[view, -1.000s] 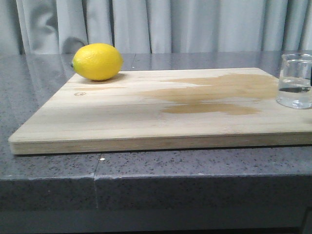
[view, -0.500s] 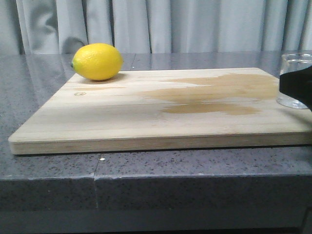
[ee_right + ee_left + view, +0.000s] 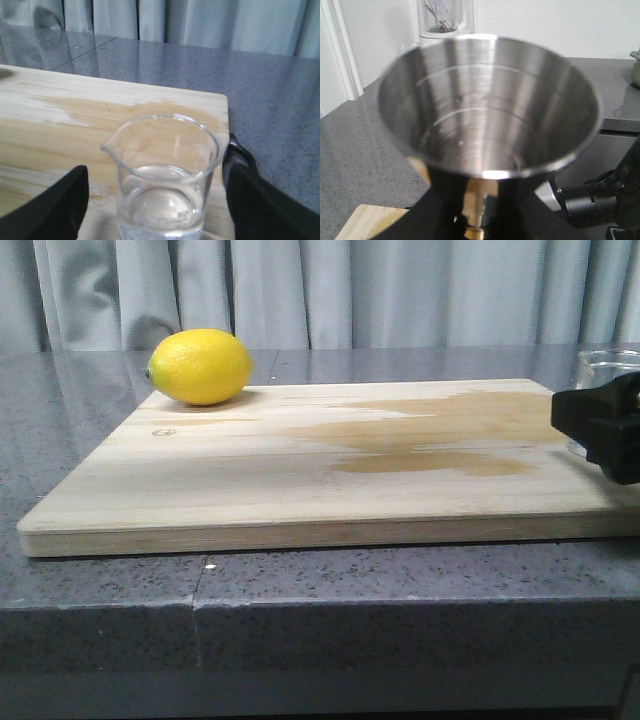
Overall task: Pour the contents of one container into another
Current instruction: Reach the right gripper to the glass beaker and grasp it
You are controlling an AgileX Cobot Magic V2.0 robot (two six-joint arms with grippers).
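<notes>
The clear glass beaker [image 3: 165,185] stands upright near the right corner of the wooden board [image 3: 60,125], holding a little clear liquid. My right gripper [image 3: 159,165] is open around it, one black finger [image 3: 50,205] well off the glass and the other [image 3: 257,200] close beside it. In the front view the right gripper [image 3: 600,430] hides most of the beaker [image 3: 608,362], leaving only its rim showing. The steel jigger [image 3: 487,105] fills the left wrist view, mouth toward the camera. My left gripper [image 3: 479,212] is shut on its gold waist, off the board's edge.
A yellow lemon [image 3: 200,365] lies at the board's far left corner. A wet stain [image 3: 440,430] spreads over the right half of the board [image 3: 250,490]. Grey stone counter [image 3: 300,620] surrounds the board, curtains behind. A blender [image 3: 442,20] stands far off in the left wrist view.
The right gripper has come in from the right edge of the front view and moved left, covering the beaker's lower part. The lemon and board have not moved.
</notes>
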